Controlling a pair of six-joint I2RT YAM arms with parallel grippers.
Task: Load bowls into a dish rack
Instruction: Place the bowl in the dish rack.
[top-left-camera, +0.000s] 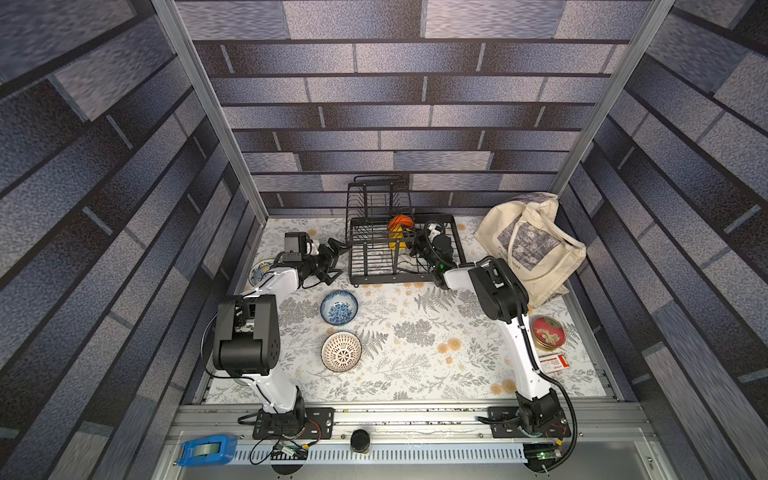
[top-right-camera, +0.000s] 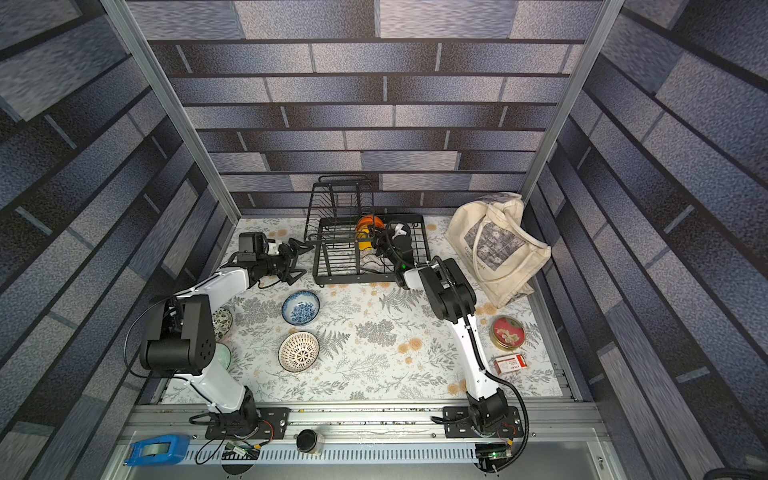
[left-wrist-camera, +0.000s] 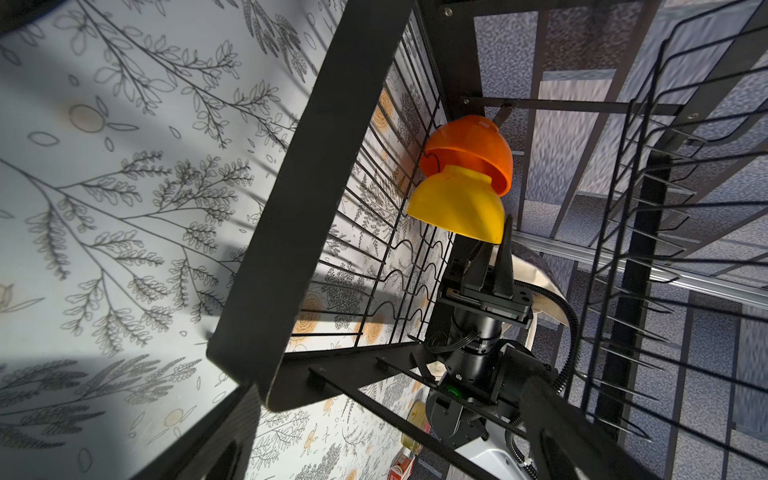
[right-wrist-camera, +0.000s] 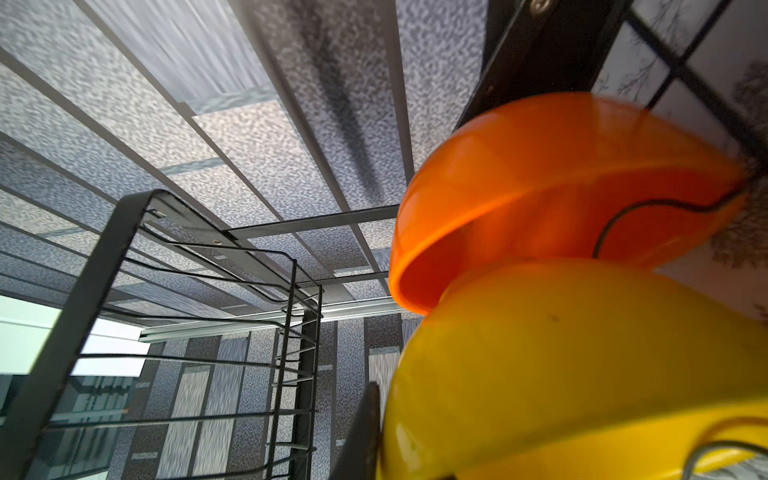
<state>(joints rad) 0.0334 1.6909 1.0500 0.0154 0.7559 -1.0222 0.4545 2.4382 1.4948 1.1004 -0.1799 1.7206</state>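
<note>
In the dish rack (left-wrist-camera: 291, 208) | right claw (left-wrist-camera: 496, 241) clamps yellow bowl (left-wrist-camera: 457, 203), one tip hidden | left claw (top-left-camera: 337, 261) apart

Dim overall, hard shadows, warped edges, blurry close-ups

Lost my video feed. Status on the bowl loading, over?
Left gripper open, beside rack. Right gripper shut on yellow bowl rim, in rack against orange bowl. Blue bowl, white bowl on table. Nothing blocking.

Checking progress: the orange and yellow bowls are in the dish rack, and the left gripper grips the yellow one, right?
Wrong arm: the right gripper grips the yellow bowl, as the left wrist view shows. The orange bowl and the yellow one are in the dish rack.
</note>
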